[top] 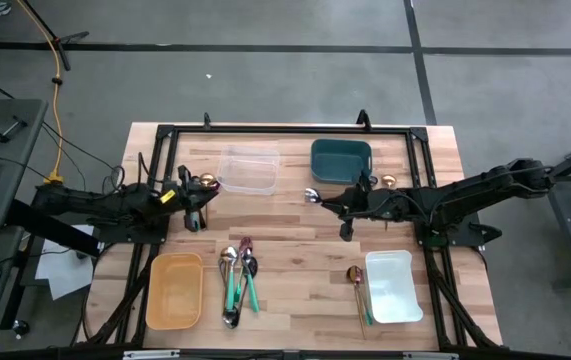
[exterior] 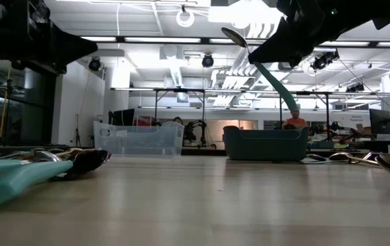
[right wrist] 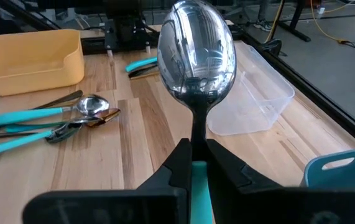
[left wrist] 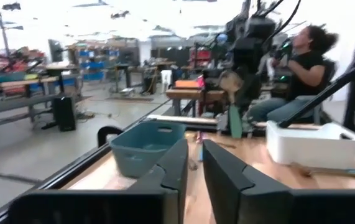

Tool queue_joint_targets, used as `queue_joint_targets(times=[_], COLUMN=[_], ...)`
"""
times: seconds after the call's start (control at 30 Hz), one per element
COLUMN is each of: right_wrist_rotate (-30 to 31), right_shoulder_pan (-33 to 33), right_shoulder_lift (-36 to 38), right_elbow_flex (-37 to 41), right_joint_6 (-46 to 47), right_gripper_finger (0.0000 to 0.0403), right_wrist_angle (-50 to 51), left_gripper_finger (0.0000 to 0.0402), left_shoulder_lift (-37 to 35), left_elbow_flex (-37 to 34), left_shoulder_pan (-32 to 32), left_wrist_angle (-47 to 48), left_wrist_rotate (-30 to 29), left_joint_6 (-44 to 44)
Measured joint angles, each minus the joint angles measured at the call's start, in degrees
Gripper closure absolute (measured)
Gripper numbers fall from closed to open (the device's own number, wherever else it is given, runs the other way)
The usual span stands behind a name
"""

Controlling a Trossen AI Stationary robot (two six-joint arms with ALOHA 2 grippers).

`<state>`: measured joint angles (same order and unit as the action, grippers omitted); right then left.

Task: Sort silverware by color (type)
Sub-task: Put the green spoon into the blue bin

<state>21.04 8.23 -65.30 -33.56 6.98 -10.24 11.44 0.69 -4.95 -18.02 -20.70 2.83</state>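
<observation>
My right gripper point(right wrist: 197, 163) is shut on a teal-handled spoon point(right wrist: 196, 56) above the table's middle, near the teal container point(top: 341, 160); its silver bowl point(top: 312, 195) points toward the table's left. The low view shows the spoon point(exterior: 266, 72) tilted, bowl end high. More silverware point(top: 237, 280), teal-handled and dark pieces, lies in a pile at the front, and a gold spoon point(top: 355, 275) lies beside the white container point(top: 393, 288). My left gripper point(left wrist: 194, 168) hovers at the table's left point(top: 197, 208), its fingers slightly apart with nothing between them. My right gripper pinches the spoon's teal handle point(right wrist: 199, 180) between its two fingers, close to where the handle meets the silver neck. The spoon crosses the fingers steeply, and its bowl sticks out ahead of the fingertips. It is lifted clear of the table and tilted.
A clear container point(top: 248, 170) stands at the far left of centre and a yellow container point(top: 175, 290) at the front left. A black frame point(top: 285, 130) runs around the table. A person point(left wrist: 301, 68) sits beyond the table's right side.
</observation>
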Motion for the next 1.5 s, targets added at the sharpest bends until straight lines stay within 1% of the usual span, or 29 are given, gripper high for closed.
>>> queue_joint_targets(times=[0.1,0.2,0.27,0.4,0.47,0.63,0.73,0.8,0.93,1.1,1.27,1.5], right_wrist_rotate=[0.4,1.7,3.3,4.6,5.9,5.5,4.9,2.6,-3.0,-3.3,-3.6,-3.7], right_shoulder_pan=[-0.8,-3.2,-5.4,-11.6,-14.9,-23.0,-26.5,-28.3,-30.3,-30.9,-31.5,-33.5], right_shoulder_lift=[0.0,0.0,0.0,-1.3,-3.2,-11.3,-17.3,-20.7,-25.6,-29.2,-29.6,-30.1], right_elbow_flex=[-0.2,-3.2,-6.7,-14.4,-18.4,-26.8,-29.8,-30.7,-30.9,-30.9,-30.9,-30.9], right_joint_6=[-1.9,-5.3,-7.9,-9.9,-9.7,-8.3,-8.4,-8.5,-10.2,-12.3,-12.6,-11.9], right_gripper_finger=[0.0385,0.0385,0.0385,0.0385,0.0385,0.0385,0.0385,0.0385,0.0385,0.0385,0.0385,0.0383], right_wrist_angle=[-4.0,-5.7,-3.7,4.8,10.0,25.4,33.1,36.6,39.0,42.9,46.7,48.4], left_gripper_finger=[0.0331,0.0322,0.0322,0.0325,0.0327,0.0327,0.0327,0.0327,0.0327,0.0327,0.0327,0.0328], left_shoulder_lift=[2.4,3.2,3.2,3.2,3.2,3.2,3.2,3.2,3.2,3.2,3.2,3.2], left_elbow_flex=[0.0,0.0,0.0,0.0,0.0,0.0,0.0,0.0,0.0,0.0,0.0,0.0], left_shoulder_pan=[0.0,0.0,0.0,0.0,0.0,0.0,0.0,0.0,0.0,0.0,0.0,0.0], left_wrist_angle=[-3.1,-5.2,-6.6,-7.3,-7.1,-6.6,-5.9,-5.6,-5.4,-5.4,-5.4,-5.5], left_wrist_rotate=[-2.9,-2.7,-2.5,-2.5,-2.5,-2.4,-2.4,-2.4,-2.4,-2.4,-2.4,-2.4], left_joint_6=[0.1,2.0,2.3,3.4,4.3,4.5,4.5,4.3,4.3,4.3,4.3,4.3])
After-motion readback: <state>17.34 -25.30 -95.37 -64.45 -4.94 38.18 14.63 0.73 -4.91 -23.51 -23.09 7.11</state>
